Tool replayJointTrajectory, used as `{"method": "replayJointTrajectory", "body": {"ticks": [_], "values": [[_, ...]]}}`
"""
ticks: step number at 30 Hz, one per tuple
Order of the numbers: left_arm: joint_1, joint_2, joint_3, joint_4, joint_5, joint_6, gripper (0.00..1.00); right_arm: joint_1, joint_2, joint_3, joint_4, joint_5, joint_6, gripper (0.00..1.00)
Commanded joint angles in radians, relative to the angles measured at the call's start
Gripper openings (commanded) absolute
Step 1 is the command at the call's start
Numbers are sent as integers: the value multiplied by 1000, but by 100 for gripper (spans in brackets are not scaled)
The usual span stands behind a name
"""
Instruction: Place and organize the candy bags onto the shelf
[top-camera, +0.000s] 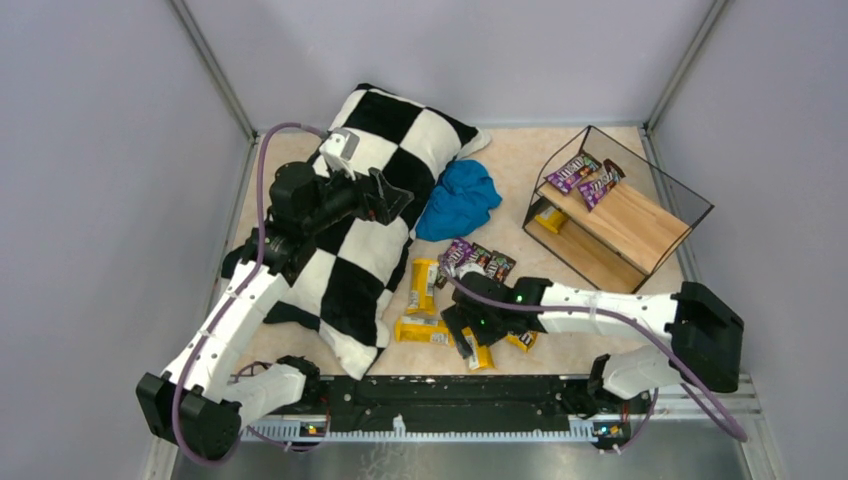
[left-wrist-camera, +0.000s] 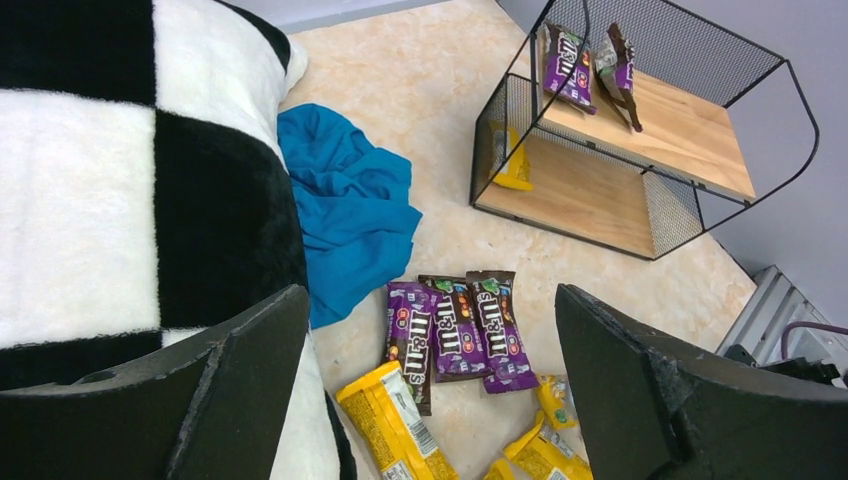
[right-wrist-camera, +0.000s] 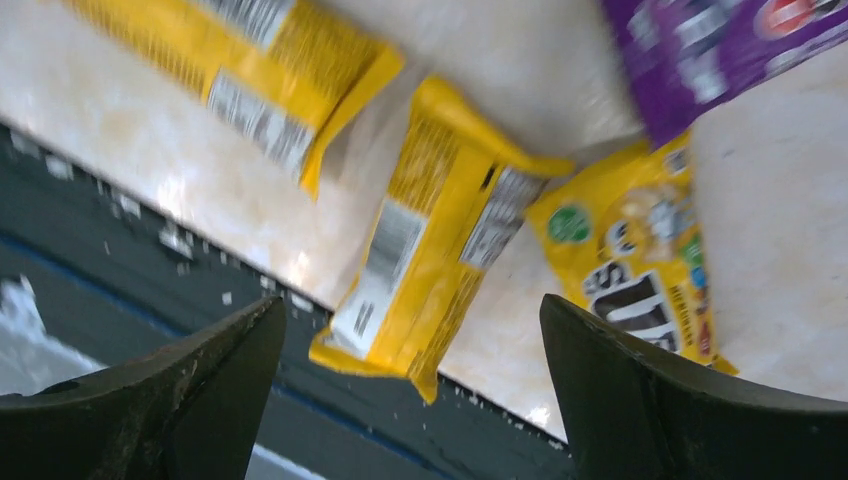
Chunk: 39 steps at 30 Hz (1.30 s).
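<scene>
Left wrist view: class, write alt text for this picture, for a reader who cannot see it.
Beyond the open left gripper, purple and yellow candy bags lie on the beige table. A blue cloth and checkered pillow lie to the left; the shelf at upper right holds two purple bags above, one yellow bag below.

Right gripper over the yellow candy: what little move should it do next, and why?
Probably the right gripper should lower and close on the yellow bag lying just under it. Its jaws hang open and empty, and the shelf has bare board free.
</scene>
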Motion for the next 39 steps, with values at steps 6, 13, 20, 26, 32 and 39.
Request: {"method": "replayJointTrajectory", "body": {"ticks": [6, 13, 20, 26, 32, 39], "values": [[-4, 16, 38, 0, -2, 22, 99, 272, -168, -27, 23, 102, -256, 92], [-4, 37, 46, -19, -33, 26, 99, 543, 58, 113, -208, 522, -348, 83], [-4, 42, 42, -16, -40, 31, 99, 556, 143, 99, -129, 428, -468, 70], [-4, 47, 40, -16, -42, 37, 99, 556, 247, 118, -171, 394, -469, 67], [-4, 59, 40, -12, -20, 30, 99, 545, 335, 130, -191, 511, -415, 66], [-4, 60, 40, -11, -23, 33, 99, 539, 407, 138, -180, 609, -389, 41]]}}
